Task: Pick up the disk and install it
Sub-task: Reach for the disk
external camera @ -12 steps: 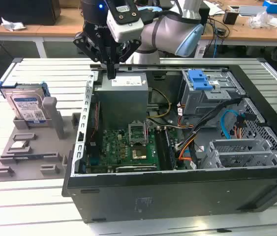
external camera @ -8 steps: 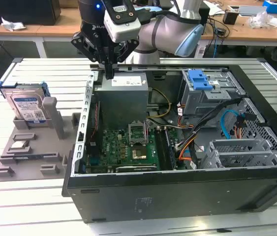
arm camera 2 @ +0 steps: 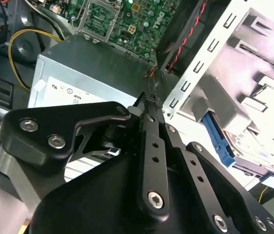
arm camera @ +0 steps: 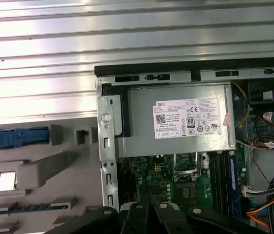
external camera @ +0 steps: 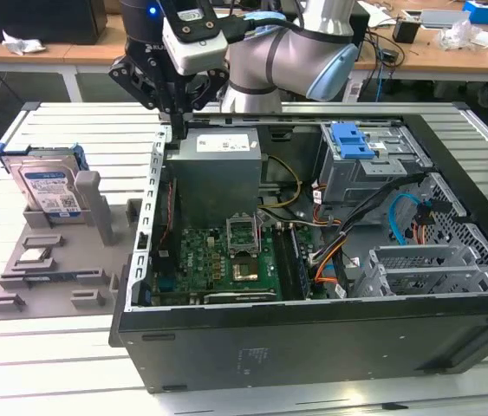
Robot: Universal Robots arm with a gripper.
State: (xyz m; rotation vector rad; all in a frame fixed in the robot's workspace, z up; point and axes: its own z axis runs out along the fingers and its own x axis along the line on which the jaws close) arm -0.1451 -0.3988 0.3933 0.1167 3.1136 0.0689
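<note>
Closest to the lens in the second wrist view, the pincer [arm camera 2: 149,103] was clenched, its two black fingers pressed tip to tip with nothing between them. Just beneath its tips lay the grey power supply [arm camera 2: 83,80], set in one corner of the open computer case [external camera: 313,334], with the green motherboard [external camera: 226,256] beyond it. In the exterior view the pincer [external camera: 178,130] hung at the case's rim; whether it touched the metal I could not tell. The disk [external camera: 48,186] stood upright outside the case, well apart from the pincer, propped in a slot of a grey fixture tray [external camera: 61,286]. In the first wrist view the disk [arm camera: 20,137] showed edge-on. A small square processor chip [external camera: 34,256] lay on the same tray, likewise well clear of the pincer.
</note>
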